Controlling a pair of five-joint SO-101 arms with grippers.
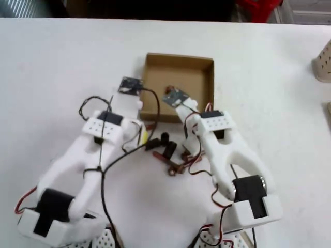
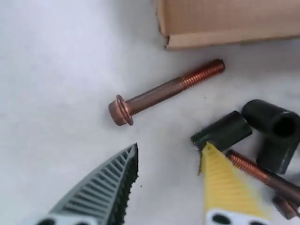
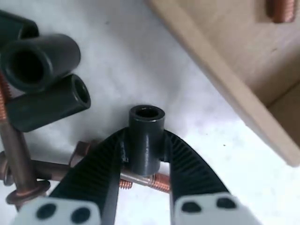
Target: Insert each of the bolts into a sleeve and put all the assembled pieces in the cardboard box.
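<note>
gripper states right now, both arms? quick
Left gripper: open, holding nothing; a bolt lies just ahead of it.
Right gripper: closed on a black sleeve.

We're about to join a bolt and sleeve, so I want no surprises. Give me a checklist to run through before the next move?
1. Right end effector shut on a sleeve: ok.
2. Held sleeve's bore open, unblocked: ok.
3. Left end effector open: ok.
4. Left end effector holding a bolt: not ok; the nearest bolt lies loose on the table.
5. That bolt clear of the cardboard box: ok.
6. Yellow finger clear of the neighbouring sleeve: cannot tell.
</note>
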